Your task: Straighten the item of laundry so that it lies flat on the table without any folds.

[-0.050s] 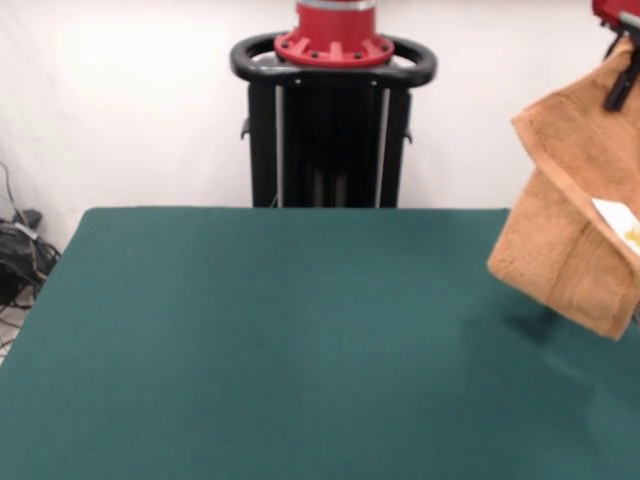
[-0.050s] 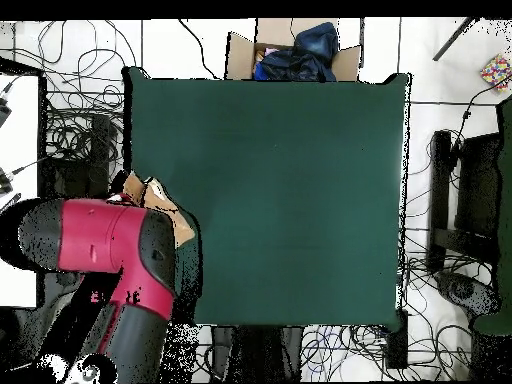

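The towel [image 1: 570, 215] is seen hanging clear of the tabletop [image 1: 280, 340], at about three o'clock in the front view. It is held by its upper corner in the end effector [image 1: 622, 85], of which only part of the red body and the dark fingers show at the top right edge; these are closed on the cloth, pinching it. From that grip the towel hangs straight down, its long axis running roughly from one o'clock to seven o'clock, with its lowest corner just above the green surface near the tabletop's edge. A faint shadow is cast on the felt beneath it. A white label [image 1: 620, 222] is visible on the hanging face, toward the lower right.

In the overhead view the red and black arm [image 2: 120, 262] is seen reaching past the tabletop's edge at about eight o'clock, and only a small tan part of the towel [image 2: 160, 200] shows beside it, the end effector itself being hidden beneath the arm.

The task is judged to be in progress: nothing is yet laid flat. The open felt lies toward nine o'clock of the held cloth in the front view, so a move inward over the tabletop, lowest corner leading, is likely called for before release. The cloth may fold under itself if lowered straight down.
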